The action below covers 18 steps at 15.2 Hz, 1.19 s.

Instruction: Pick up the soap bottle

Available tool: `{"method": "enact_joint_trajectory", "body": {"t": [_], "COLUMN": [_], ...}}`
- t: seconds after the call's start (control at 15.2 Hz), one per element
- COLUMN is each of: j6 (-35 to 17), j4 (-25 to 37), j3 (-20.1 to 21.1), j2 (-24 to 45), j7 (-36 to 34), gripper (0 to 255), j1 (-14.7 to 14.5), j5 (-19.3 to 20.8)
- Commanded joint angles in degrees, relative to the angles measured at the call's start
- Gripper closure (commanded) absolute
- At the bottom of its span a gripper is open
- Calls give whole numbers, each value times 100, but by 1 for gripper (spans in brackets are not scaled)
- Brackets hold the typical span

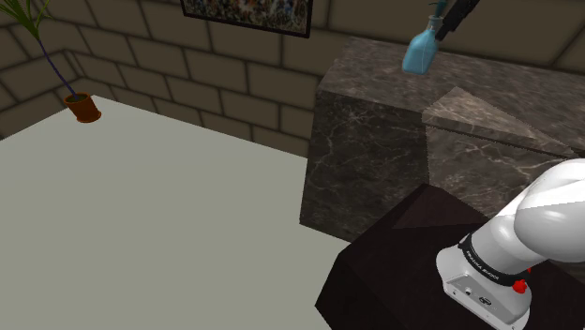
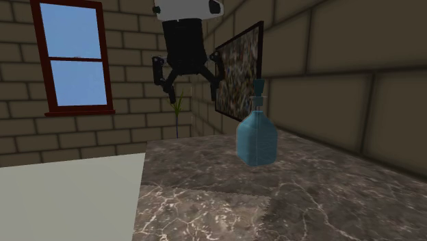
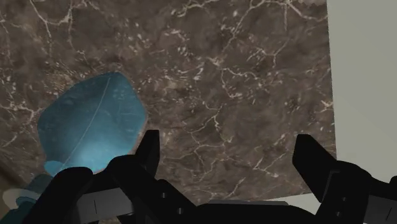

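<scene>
- Currently I read the claw [image 2: 193, 92] as spread, with nothing between its fingers; it hangs above the dark marble surface [image 2: 294, 198].
- The blue soap bottle [image 2: 256, 140] stands upright on that surface, beside the claw and outside its fingers.

Brick walls [image 2: 328, 41], red-framed window [image 2: 72, 58] — dark marble counter [image 2: 274, 198]
</scene>
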State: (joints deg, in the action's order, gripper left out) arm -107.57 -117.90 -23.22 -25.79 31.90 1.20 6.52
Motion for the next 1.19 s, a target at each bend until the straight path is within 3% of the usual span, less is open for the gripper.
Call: {"method": "enact_joint_trajectory", "body": {"t": [0.0,0.4,0.73,1.12], "j6": [-102,-162,111,-273], "j4": [343,1587,2972,2586], "j3": [-265,-1065,-1624,-1581], "j2": [365,1584,2913,2904], "j7": [388,1622,2763,2858], "gripper": [0,0,0,0], "j1": [-59,-191,20,48], "j5": [-111,-814,-1906,-1930]}}
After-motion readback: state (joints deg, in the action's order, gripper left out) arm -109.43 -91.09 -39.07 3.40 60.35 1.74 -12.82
